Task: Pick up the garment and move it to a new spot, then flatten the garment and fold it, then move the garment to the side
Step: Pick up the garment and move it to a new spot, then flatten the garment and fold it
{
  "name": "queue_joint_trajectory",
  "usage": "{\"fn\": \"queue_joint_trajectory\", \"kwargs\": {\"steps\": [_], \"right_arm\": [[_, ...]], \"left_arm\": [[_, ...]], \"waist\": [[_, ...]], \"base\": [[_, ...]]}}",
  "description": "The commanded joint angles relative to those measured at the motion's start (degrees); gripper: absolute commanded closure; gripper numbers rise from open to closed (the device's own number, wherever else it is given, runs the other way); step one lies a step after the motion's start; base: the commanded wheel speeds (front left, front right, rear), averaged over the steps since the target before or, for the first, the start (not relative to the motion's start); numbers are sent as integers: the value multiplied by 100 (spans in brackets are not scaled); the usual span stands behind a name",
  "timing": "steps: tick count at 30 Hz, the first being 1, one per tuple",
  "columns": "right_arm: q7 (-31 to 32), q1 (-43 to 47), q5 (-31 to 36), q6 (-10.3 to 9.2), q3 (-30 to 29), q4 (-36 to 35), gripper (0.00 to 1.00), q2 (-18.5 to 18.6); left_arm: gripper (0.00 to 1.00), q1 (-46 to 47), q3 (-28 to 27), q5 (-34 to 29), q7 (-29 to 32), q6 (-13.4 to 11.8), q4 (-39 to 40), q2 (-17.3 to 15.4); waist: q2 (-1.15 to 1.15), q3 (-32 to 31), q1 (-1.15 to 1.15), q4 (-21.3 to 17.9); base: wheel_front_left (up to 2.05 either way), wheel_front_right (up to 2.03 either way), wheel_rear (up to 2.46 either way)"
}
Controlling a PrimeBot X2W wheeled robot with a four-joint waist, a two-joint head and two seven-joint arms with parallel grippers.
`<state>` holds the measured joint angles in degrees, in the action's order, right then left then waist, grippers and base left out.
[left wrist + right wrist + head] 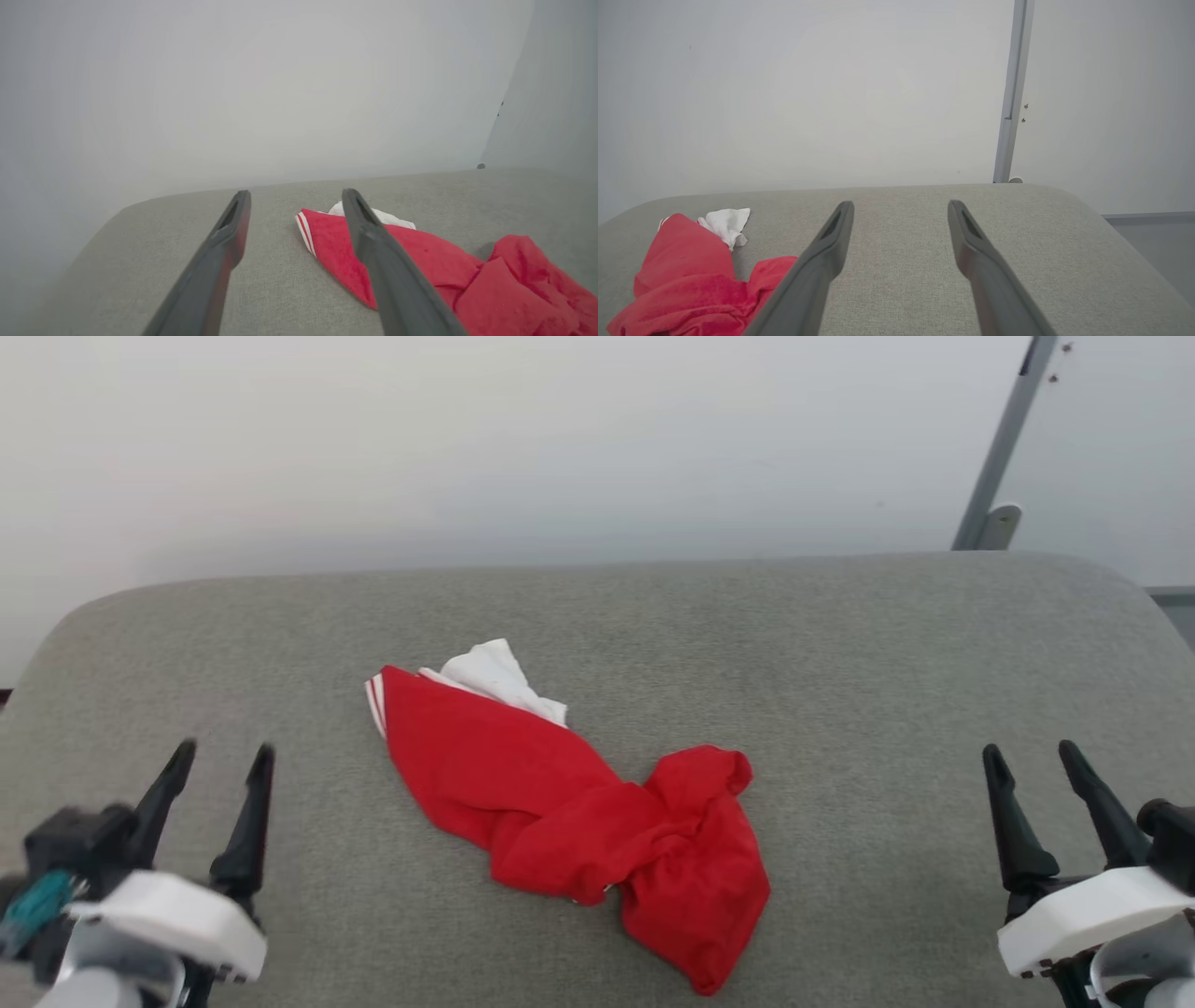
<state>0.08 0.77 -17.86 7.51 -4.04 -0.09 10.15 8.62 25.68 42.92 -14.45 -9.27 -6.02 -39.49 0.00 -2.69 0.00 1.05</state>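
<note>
The garment is a bright red shirt lying crumpled in the middle of the grey padded surface, a white sleeve end and striped trim showing at its far left. My left gripper hovers open at the lower left, well clear of the cloth. At the lower right my right gripper is open too, with nothing between its fingers. In the left wrist view the garment lies ahead and to the right of that gripper. The right wrist view has the garment at lower left of its gripper.
A white wall rises behind the surface's rounded far edge. A slanted grey metal post stands at the back right, with floor beyond the right edge. Bare grey fabric surrounds the shirt on all sides.
</note>
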Motion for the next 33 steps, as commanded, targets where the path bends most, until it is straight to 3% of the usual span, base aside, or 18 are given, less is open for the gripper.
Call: {"fn": "queue_joint_trajectory", "kwargs": {"steps": [1, 8, 22, 33], "right_arm": [[14, 82, 34, -3, -16, -19, 0, 19], [-50, 133, 153, -4, -44, 43, 0, 39], [-497, 225, 322, -4, -108, 182, 0, -41], [-552, 298, 267, -4, -197, 133, 0, -199]], "left_arm": [[0, -228, -141, 46, -54, -10, 64, -6], [0, -845, -695, -153, -83, 160, 215, 201], [0, -1842, -2083, -1064, -86, 1087, 199, 1403], [0, -2019, -2644, -1594, -87, 1567, 89, 2080]], "waist": [[0, -13, 0, 73], [0, -24, 0, 177], [0, -35, 0, 216], [0, -53, 0, 215]], "base": [[0, 0, 0], [0, 0, 0], [0, 0, 0], [0, 0, 0]]}}
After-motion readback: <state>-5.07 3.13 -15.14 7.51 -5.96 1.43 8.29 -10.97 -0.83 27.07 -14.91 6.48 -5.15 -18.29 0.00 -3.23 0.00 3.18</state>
